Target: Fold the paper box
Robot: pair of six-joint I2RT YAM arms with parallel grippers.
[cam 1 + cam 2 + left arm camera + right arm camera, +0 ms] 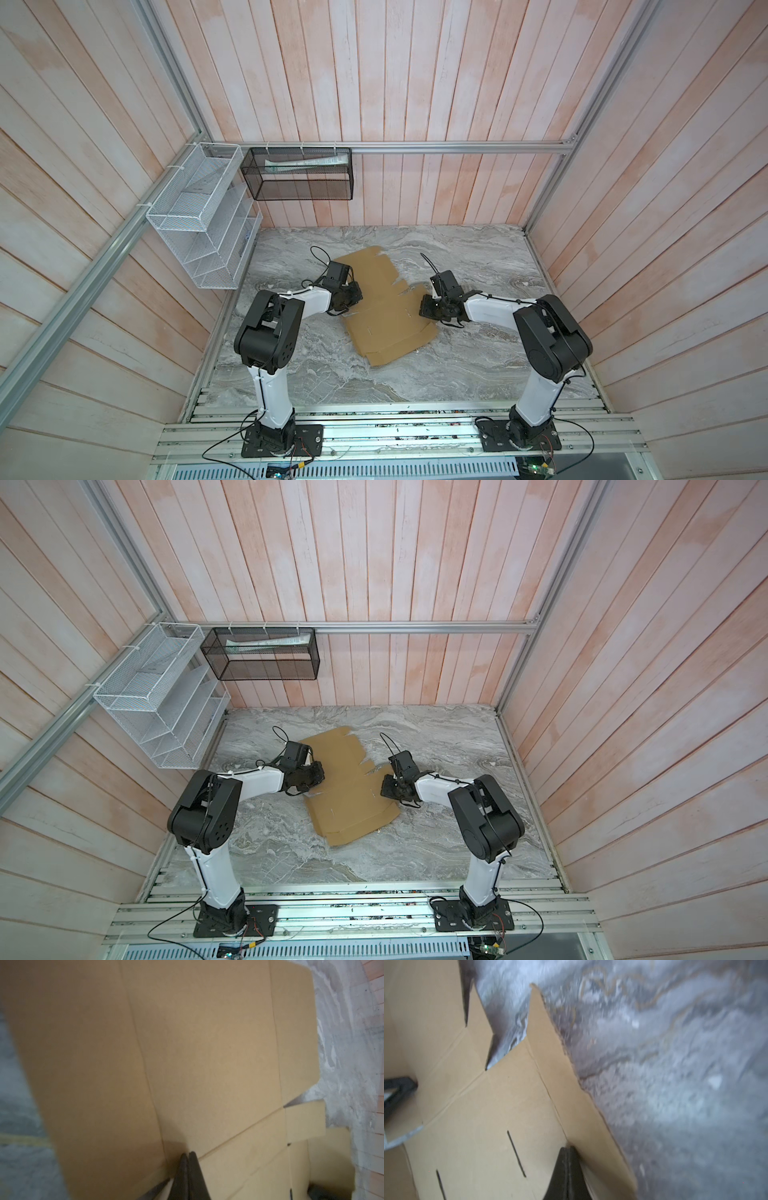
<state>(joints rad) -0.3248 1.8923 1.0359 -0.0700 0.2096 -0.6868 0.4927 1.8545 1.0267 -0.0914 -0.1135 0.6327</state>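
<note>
The paper box (384, 328) (351, 808) is a flat brown cardboard sheet with flaps and slits, lying at the middle of the marble table in both top views. My left gripper (348, 302) (309, 780) stands over the sheet's left edge. In the left wrist view it (188, 1154) is shut, with its tips down on a crease of the cardboard (207, 1053). My right gripper (428, 311) (388, 789) stands at the sheet's right edge. It (568, 1148) is shut too, tips pressed at the fold line of a side flap (566, 1076) that tilts up. Neither gripper holds anything.
The marble table (457, 365) is walled by wooden planks on three sides. A white wire rack (199, 216) hangs on the left wall. A black mesh basket (299, 174) hangs on the back rail. Both arm bases stand on the front rail.
</note>
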